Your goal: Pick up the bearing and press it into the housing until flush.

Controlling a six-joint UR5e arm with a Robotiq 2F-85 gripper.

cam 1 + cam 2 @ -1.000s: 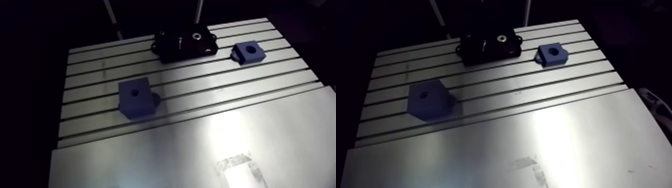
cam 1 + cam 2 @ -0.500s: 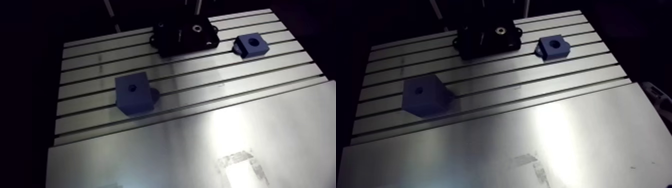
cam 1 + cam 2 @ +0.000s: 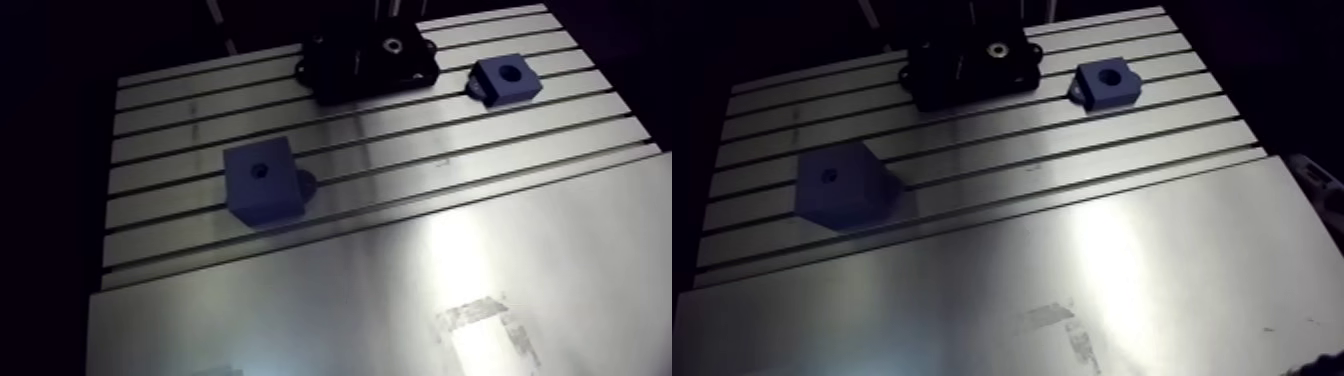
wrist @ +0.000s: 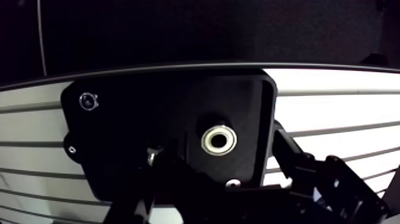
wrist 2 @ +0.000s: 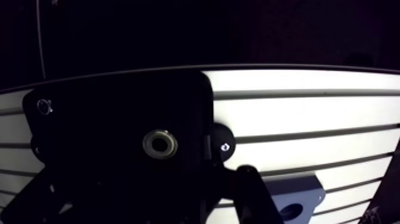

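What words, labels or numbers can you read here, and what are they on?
None readable on the black block, the metal ring, the big blue block, the small blue block or the table.
A tiny white mark on the round black tab is too small to read.

Two blue blocks sit on the slotted table [image 3: 560,250]: one larger cube [image 3: 262,182] and one smaller bored block [image 3: 508,80]. One black housing [image 3: 368,62]; one metal bearing [image 4: 219,139].

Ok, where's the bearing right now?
The bearing sits in the black fixture at the table's far edge in the arm view, with the smaller blue block beside that fixture.
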